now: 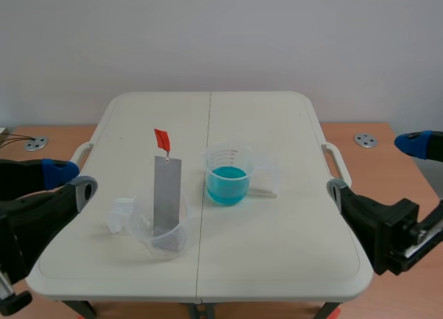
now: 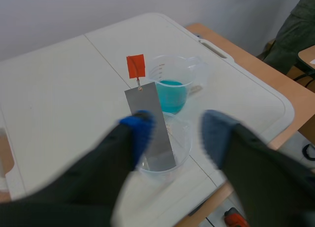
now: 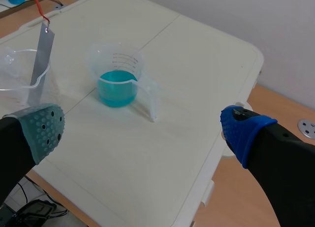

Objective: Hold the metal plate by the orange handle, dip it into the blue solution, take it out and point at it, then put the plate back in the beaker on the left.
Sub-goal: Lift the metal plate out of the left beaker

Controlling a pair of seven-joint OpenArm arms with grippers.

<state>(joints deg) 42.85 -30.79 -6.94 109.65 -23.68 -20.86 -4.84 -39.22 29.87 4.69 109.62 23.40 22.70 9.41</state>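
Observation:
A grey metal plate [image 1: 167, 194] stands upright in a clear empty beaker [image 1: 165, 234] left of the table's middle, its orange handle [image 1: 162, 139] on top. A second clear beaker [image 1: 227, 175] to its right holds blue solution. My left gripper [image 1: 71, 182] hovers nearly closed at the table's left edge. In the left wrist view the plate [image 2: 150, 121] and handle [image 2: 136, 66] lie just ahead of the left gripper [image 2: 174, 136], near its left finger. My right gripper [image 1: 377, 167] is open off the table's right edge. In its wrist view the blue beaker [image 3: 116, 81] and plate [image 3: 40, 59] lie ahead of the right gripper [image 3: 142, 131].
The white folding table [image 1: 277, 250] has a centre seam and side handles [image 1: 337, 160]. It stands on a wooden surface [image 1: 360, 129] with round metal discs [image 1: 365, 140]. The blue beaker's handle [image 1: 264, 191] sticks out to the right.

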